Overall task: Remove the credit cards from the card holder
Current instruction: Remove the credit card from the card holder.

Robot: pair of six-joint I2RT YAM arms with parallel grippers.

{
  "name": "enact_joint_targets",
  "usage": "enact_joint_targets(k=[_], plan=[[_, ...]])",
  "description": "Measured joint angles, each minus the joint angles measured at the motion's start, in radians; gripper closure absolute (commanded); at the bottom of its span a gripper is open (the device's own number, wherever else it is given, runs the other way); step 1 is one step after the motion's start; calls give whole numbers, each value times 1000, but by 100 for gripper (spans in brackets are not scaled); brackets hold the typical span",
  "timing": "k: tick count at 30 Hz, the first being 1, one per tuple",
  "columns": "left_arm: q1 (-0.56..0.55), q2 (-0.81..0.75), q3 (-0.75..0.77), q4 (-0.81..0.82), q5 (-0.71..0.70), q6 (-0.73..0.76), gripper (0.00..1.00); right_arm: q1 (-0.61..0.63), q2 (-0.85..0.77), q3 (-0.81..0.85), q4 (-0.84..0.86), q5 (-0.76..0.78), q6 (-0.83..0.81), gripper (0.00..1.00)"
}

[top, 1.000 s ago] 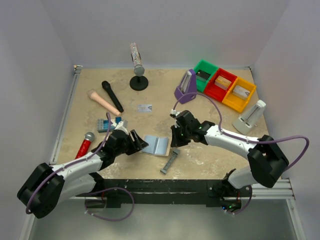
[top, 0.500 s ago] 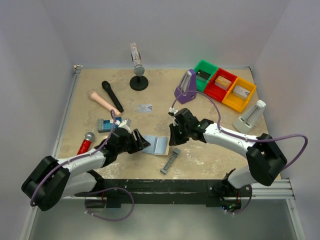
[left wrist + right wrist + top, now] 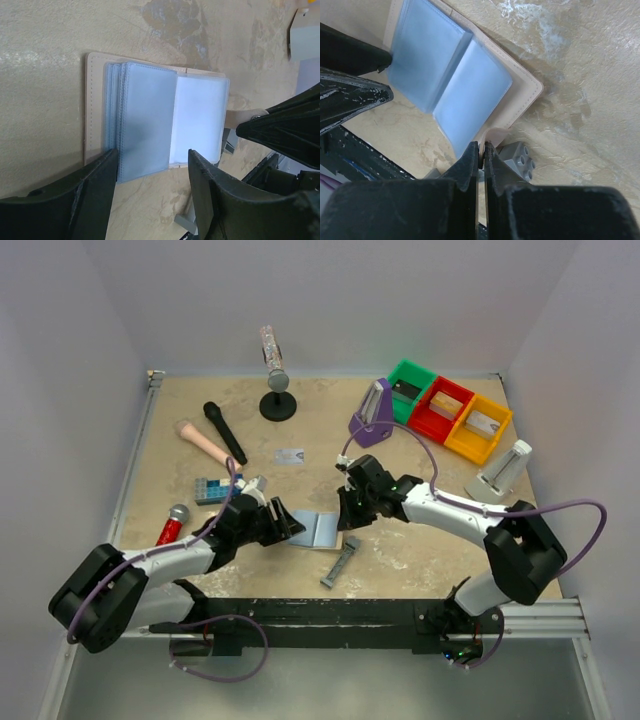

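Two right fingers [image 3: 468,167] are clenched tight together, their tips nipping a small tan tab that curls up from the border of the card holder [image 3: 451,82]. Just beside those tips a grey studded bar [image 3: 518,158] lies on the desk [image 3: 580,75], close against the holder's tan edge.

The left fingers [image 3: 95,200] stand spread apart at the opposite edge of the holder, with the pale blue-grey sleeves showing in the gap between them. They grasp nothing. Whether the finger by the stitched tan border touches it, I cannot tell.

The card holder lies open and flat, pockets upward, at the front middle of the desk between the two arms. One leaf of its sleeves is stacked thicker on the left arm's side.

Farther back, one silver-grey credit card [image 3: 289,456] lies flat on the desk, well apart from the holder. A blue studded brick [image 3: 210,488] sits just behind the left wrist.
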Motion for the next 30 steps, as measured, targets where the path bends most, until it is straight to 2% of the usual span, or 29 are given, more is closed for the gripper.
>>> enact_joint_targets(k=[17,30], plan=[[-1,47,1,109,109,0,40,0,9,13,0,-22,-3,100],[-8,51,3,125,124,0,40,-5,9,15,-1,-22,-8,100]])
